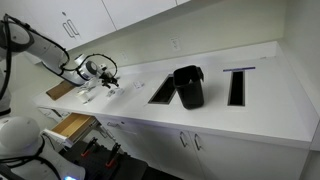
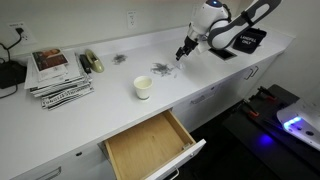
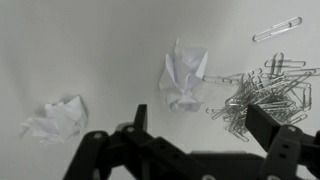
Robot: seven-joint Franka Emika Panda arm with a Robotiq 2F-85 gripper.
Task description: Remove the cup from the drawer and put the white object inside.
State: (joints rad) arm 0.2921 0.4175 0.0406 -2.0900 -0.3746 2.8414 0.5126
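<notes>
Gripper (image 3: 197, 113): jaws spread wide, nothing between them, hovering over the counter (image 3: 100, 50). Nearest target is the crumpled white wad (image 3: 183, 78). In the wrist view it lies just ahead of the fingertips, offset toward the finger at the picture's left, not centred. Its long axis looks to run away from me, so the narrow side faces the closing line. Should suit a pinch, I reckon, once I shift that way and drop. Paper clip pile (image 3: 262, 92) sits just beside the wad on the opposite side, so there's a risk of snagging one. Second wad (image 3: 55, 118) is well off toward the picture's left; ignoring it. Further out, in an exterior view, the cup (image 2: 143, 88) stands upright on the counter, already out of the drawer (image 2: 146, 150). Drawer is pulled open, bare inside, and lies on my side of the cup, below the counter edge.
</notes>
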